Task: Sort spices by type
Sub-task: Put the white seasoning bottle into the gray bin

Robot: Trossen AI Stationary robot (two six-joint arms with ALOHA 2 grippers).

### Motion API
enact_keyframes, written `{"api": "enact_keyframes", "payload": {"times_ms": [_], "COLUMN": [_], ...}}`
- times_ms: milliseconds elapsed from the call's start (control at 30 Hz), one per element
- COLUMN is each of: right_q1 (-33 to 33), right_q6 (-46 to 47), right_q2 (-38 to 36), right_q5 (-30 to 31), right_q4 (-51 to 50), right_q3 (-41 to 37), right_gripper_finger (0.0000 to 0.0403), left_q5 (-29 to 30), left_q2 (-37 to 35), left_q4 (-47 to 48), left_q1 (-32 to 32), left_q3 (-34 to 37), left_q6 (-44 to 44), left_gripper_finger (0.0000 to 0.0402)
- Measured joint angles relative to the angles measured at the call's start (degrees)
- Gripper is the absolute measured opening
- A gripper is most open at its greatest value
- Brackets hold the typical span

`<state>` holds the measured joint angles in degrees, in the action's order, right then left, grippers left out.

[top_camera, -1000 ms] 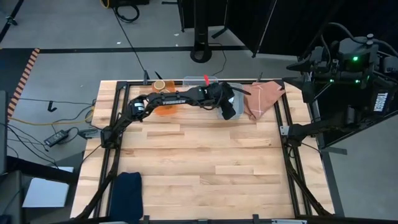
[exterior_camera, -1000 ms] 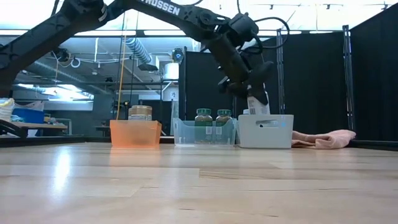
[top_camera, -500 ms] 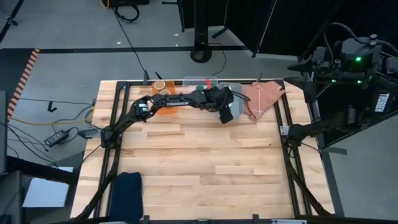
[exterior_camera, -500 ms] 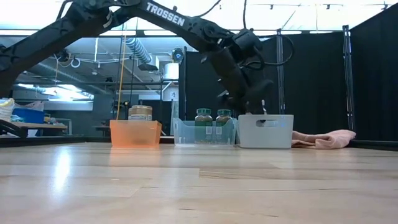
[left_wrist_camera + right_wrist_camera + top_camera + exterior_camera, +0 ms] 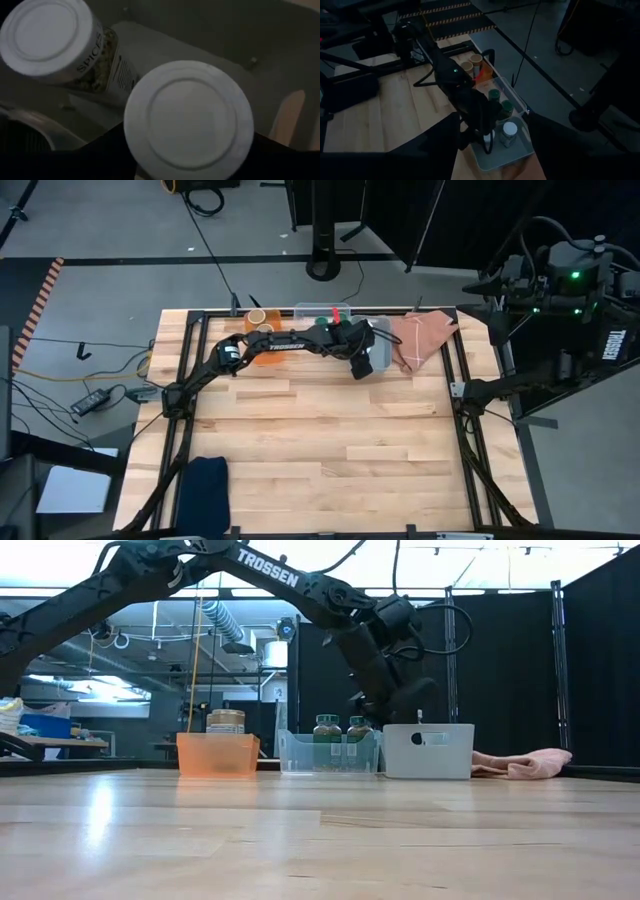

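White-lidded jar (image 5: 189, 117) sits directly under my left wrist camera, its lid filling the view between my two dark fingers (image 5: 75, 162), which flank it low on either side; I cannot tell whether they clamp its sides or stand just clear of it. My left pincer (image 5: 364, 362) is down inside the pale-blue bin (image 5: 430, 752), reached across from the left side of the desk (image 5: 320, 440). A second white-lidded jar (image 5: 47, 42), labelled SPICES, stands upright just beside the first, within the same bin; from my right wrist camera one white lid (image 5: 509, 129) shows in that bin next to my left arm. Taking the pale-blue bin as landmark: the clear bin (image 5: 328, 753) stands touching or just beside it, on the side toward the orange bin, and holds two green-lidded jars (image 5: 327, 726) upright, side by side. The orange bin (image 5: 217, 754) stands just beyond the clear one, farther from the pale-blue bin, with a tan-brown-lidded jar (image 5: 226, 722) rising above its rim; in the right wrist view two tan lids (image 5: 476, 59) show there. A pink cloth (image 5: 420, 337) lies on the opposite side of the pale-blue bin. My right pincer is off the desk, seen at the upper right in the overhead view. A dark blue cloth (image 5: 204, 492) lies well apart, at the desk's near edge.
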<state>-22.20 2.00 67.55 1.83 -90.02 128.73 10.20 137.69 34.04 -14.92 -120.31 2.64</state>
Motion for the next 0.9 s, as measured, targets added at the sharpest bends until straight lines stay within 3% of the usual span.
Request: {"api": "enact_keyframes", "payload": {"times_ms": [467,633,900], "right_q1": [0.0,0.0,0.0], "right_q6": [-0.1,-0.2,-0.5], "right_q2": [0.0,-0.1,-0.1], "right_q5": [0.0,0.0,0.0], "right_q4": [0.0,0.0,0.0], "right_q3": [0.0,0.0,0.0], "right_gripper_finger": [0.0242,0.0241,0.024], "left_q5": [-3.4,-4.0,-4.6], "left_q2": [0.0,0.0,-0.1], "left_q4": [0.2,0.5,5.4], "left_q1": [0.0,0.0,-0.1], "left_q3": [0.0,0.0,-5.8], "left_q6": [-3.9,-3.9,-4.4], "left_gripper_finger": [0.0333,0.0345,0.0347]}}
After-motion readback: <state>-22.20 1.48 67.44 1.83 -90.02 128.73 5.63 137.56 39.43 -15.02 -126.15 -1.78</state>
